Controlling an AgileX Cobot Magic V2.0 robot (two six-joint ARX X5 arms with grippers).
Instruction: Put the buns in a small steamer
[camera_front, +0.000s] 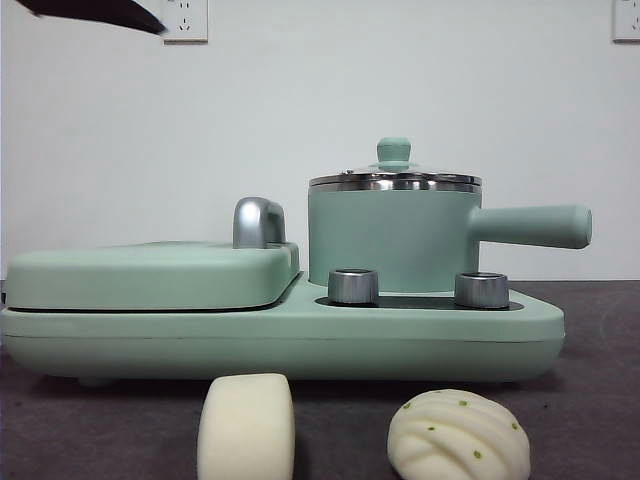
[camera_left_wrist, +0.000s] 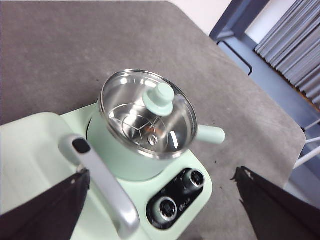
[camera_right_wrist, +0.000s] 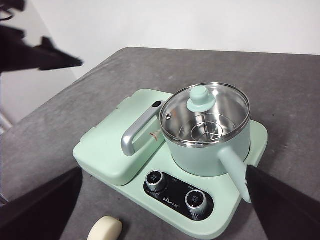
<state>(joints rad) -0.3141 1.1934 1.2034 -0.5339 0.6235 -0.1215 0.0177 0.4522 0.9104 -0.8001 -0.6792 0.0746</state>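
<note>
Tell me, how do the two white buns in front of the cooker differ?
The left bun is a smooth, plain cylinder; the right bun is a rounded dome with pleated ridges and green specks. The left looks taller and narrower, the right lower and wider. Both are white and lie on the table.

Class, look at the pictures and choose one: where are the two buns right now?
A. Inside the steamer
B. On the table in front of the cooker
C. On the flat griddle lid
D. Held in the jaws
B. The front view shows the plain bun and the pleated bun lying on the table before the cooker, while the steamer has its lid on.
</note>
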